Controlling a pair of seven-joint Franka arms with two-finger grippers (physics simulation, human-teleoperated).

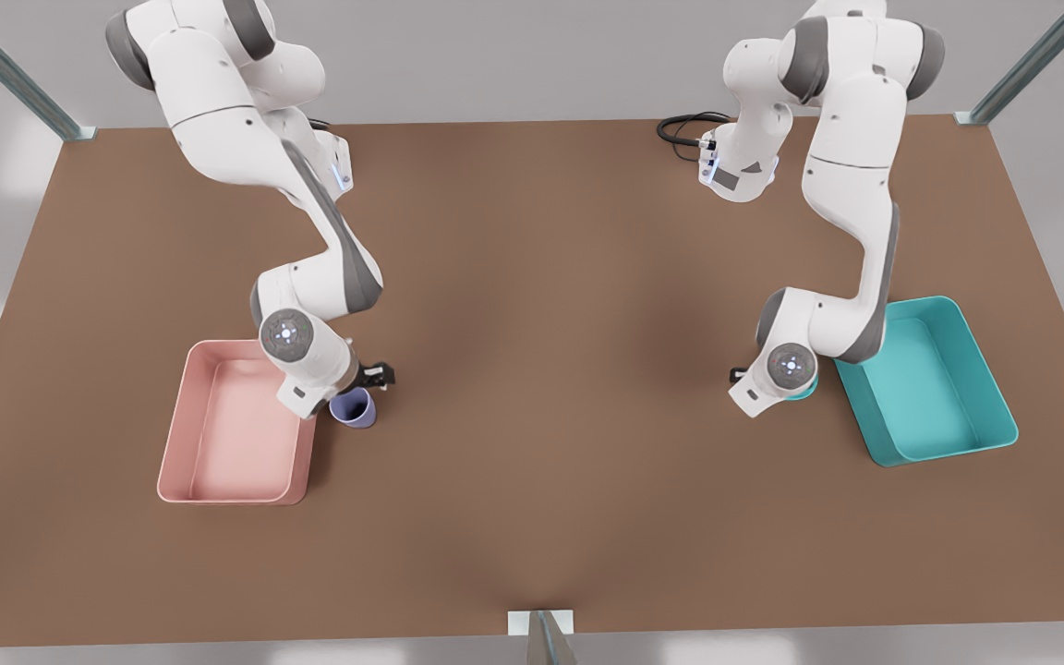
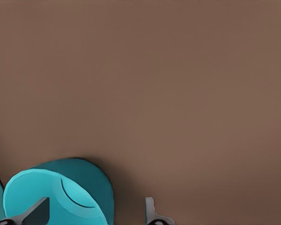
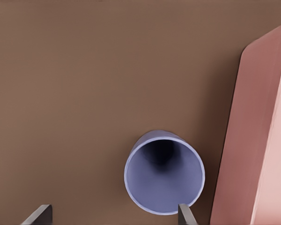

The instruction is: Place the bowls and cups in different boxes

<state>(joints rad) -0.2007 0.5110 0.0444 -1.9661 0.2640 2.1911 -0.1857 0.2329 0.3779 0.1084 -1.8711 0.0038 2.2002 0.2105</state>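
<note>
On the bench (image 1: 532, 517), in the front view, the cup (image 1: 353, 406) stands just beside the pink box (image 1: 172, 462); the bowl (image 1: 805, 392) sits by the teal box (image 1: 994, 434). In the left wrist view, the left tool (image 2: 96, 213) is spread open astride the bowl (image 2: 56, 192); one finger (image 2: 37, 212) could clip its rim. In the right wrist view, the right tool (image 3: 114, 215) gapes, empty, around the cup (image 3: 164, 178), which could be tipped.

Bowl (image 1: 806, 392) mostly hidden behind arm wrist.
</note>
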